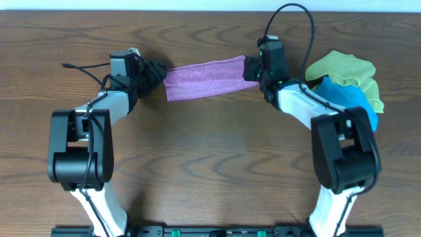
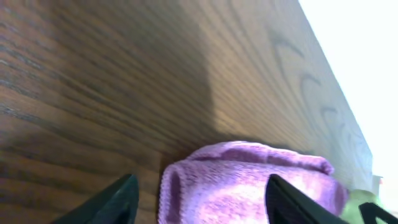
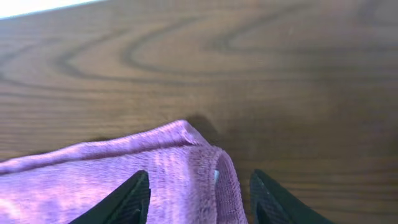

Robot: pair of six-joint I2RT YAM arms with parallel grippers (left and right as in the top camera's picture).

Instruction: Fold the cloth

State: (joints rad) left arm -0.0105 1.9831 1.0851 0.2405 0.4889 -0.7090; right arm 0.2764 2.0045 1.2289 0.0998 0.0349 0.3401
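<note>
The left gripper [image 2: 200, 182] has its jaws part-way apart, straddling the rounded, bunched end of the lilac cloth [image 1: 205, 78]. In the left wrist view one black finger [image 2: 115, 202] stands just clear of the fabric with a strip of wood showing between them, so nothing is clamped there. The other finger overlaps the cloth's far side.

The right gripper [image 3: 198, 179] is much the same: its jaws are spread around the opposite end. The hemmed corner of the cloth lies between them, and a narrow gap shows beside the right-hand finger [image 3: 273, 202]. A small fleck of white sits at that hem (possibly the tag, too small to be sure).

Seen from overhead, the cloth is a long narrow band stretched between the two grippers near the far edge of the wooden table [image 1: 210, 158], its right end slightly higher in the picture than its left. Just beyond the right gripper, on the right side of the table, a yellow-green cloth [image 1: 342, 68] lies crumpled on top of a bright blue cloth [image 1: 358, 102]. Both are apart from the lilac one. The two white-and-black arms reach in from the near edge.
</note>
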